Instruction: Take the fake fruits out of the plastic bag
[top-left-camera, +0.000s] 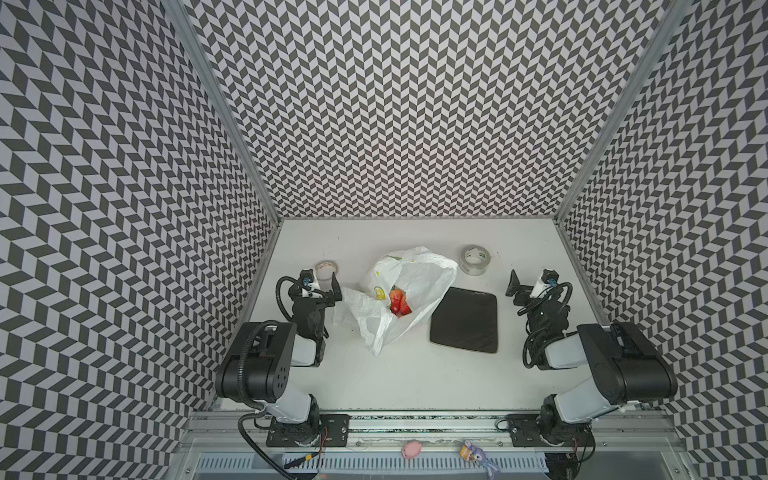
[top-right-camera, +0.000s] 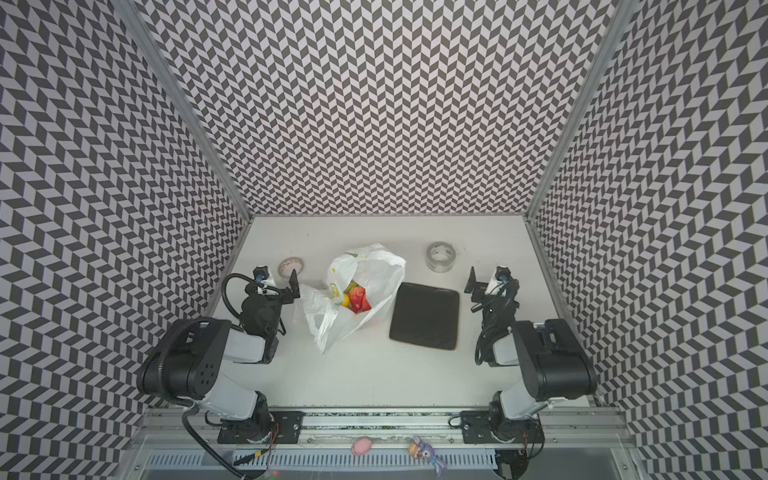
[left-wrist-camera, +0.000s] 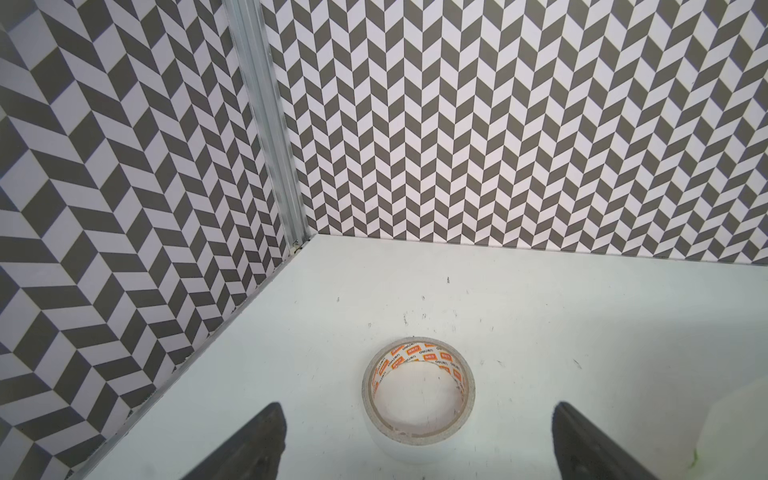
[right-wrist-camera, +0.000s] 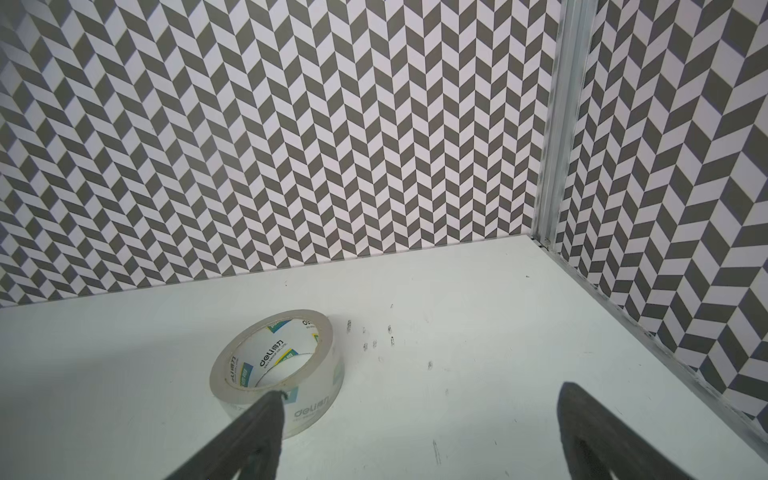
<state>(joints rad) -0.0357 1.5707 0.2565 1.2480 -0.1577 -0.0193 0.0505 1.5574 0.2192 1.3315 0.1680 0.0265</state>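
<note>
The plastic bag lies crumpled in the middle of the table in both top views, its mouth facing the front. Inside it show the fake fruits: red strawberries, a yellow lemon and a green fruit. My left gripper hovers open just left of the bag, holding nothing; a white edge of the bag shows in the left wrist view. My right gripper is open and empty at the right, well apart from the bag.
A dark square tray lies right of the bag. A tape roll with orange print stands just ahead of the left fingers. A clear tape roll stands at the back right. Patterned walls enclose three sides.
</note>
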